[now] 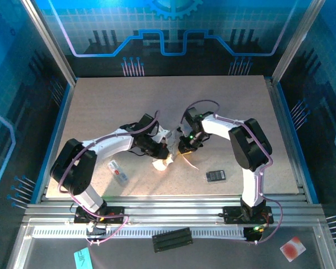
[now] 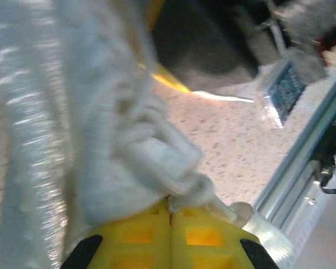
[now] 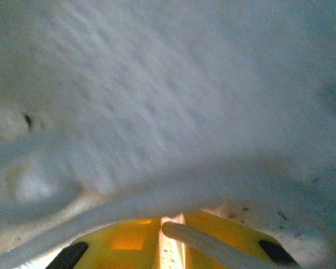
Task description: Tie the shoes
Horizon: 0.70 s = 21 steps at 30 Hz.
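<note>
The small white sneaker [image 1: 162,163] sat at the middle of the speckled surface [image 1: 224,106], hemmed in between both arms. The left tool [image 2: 169,210] was clenched, its yellow fingers [image 2: 140,235] pressed together and pinching a white lace [image 2: 196,190] at their tips, beside the shoe's upper. The right tool [image 3: 171,221] stood parted by a narrow slit, a lace strand [image 3: 213,246] lying across one finger, with the sneaker's fabric close above.
</note>
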Motion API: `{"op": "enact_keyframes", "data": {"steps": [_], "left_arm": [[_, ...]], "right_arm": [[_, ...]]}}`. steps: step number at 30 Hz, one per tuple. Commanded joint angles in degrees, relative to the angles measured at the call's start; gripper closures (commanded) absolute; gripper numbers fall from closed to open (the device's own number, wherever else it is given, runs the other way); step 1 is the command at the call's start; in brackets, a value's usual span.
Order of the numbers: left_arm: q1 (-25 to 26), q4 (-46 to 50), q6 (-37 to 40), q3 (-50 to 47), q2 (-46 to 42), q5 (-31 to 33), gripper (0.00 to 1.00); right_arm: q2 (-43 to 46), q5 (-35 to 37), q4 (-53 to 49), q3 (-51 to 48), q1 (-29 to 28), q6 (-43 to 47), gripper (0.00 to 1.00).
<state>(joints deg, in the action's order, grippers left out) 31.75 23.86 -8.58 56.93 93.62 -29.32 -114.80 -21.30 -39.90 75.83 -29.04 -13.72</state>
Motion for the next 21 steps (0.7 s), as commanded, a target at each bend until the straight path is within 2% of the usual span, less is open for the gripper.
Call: {"op": "enact_keyframes", "data": {"steps": [1, 6, 9, 13, 16, 21], "left_arm": [[1.30, -3.99, -5.77, -0.44, -2.02, -3.18, 1.00], [0.75, -0.53, -4.68, 1.76, -1.75, -0.77, 1.00], [0.01, 3.26, -0.97, 2.72, -0.95, 0.92, 1.00], [-1.65, 9.62, 7.04, 3.69, -2.89, 5.22, 1.00], [-2.90, 12.88, 14.03, 4.41, -5.20, 6.17, 1.00], [-4.85, 17.28, 22.30, 6.85, -5.77, 6.59, 1.00]], "right_arm": [[-2.53, 3.17, 7.02, 5.12, 1.38, 0.62, 0.84], [-2.53, 4.72, 3.78, 9.84, 2.09, 3.20, 0.84], [-1.77, 5.71, 1.75, 10.45, 2.23, 4.46, 0.81], [3.53, 8.20, 2.72, 4.79, 2.86, 5.90, 0.69], [10.27, 8.98, 5.56, -1.83, 3.90, 7.15, 0.56], [22.11, 11.99, 8.35, -10.65, 3.67, 9.89, 0.48]]}}
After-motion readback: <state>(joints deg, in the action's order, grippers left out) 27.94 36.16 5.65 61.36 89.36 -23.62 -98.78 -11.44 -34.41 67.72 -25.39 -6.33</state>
